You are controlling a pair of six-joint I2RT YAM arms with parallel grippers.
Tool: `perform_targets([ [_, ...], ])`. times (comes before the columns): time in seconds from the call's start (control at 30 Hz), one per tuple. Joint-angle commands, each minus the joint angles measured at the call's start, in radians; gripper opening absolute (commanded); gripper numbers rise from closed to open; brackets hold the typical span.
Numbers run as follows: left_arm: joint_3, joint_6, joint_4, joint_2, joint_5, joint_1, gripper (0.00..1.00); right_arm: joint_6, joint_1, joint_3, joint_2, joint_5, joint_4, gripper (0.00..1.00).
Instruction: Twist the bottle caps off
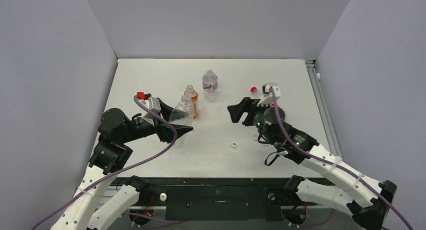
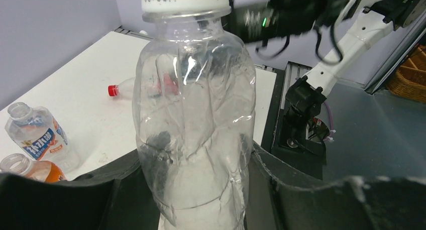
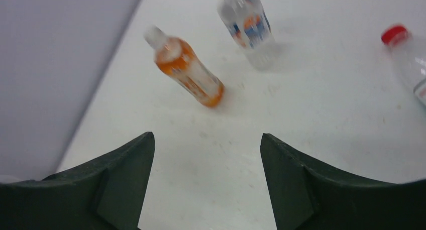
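Overhead only, loose white cap on table, left gripper clamped on clear bottle, right gripper spread, empty.

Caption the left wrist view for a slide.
Left gripper clamped on a clear bottle; beyond, on the table, a red cap on another bottle, a blue-labelled bottle and an orange bottle, both uncapped.

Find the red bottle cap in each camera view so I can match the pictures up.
Top external: red cap a little right of centre, in the upper half.
Left wrist: red cap left of centre, on a lying bottle.
Right wrist: red cap near the upper right corner.
Shared landmark: the orange bottle, in all three.
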Motion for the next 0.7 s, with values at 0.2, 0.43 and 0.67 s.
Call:
perform_targets([
  [0.2,-0.026,-0.006,0.056,0.019,0.062,-0.005,0.31,-0.087,0.013,0.544,0.081,-0.492,0.043,0.79],
  [0.43,-0.031,0.001,0.055,0.025,0.082,-0.006,0.31,-0.126,0.142,0.678,0.235,-0.542,0.046,0.8],
  [0.67,-0.021,0.018,0.044,0.023,0.1,-0.008,0.31,-0.136,0.164,0.693,0.279,-0.542,0.031,0.72],
])
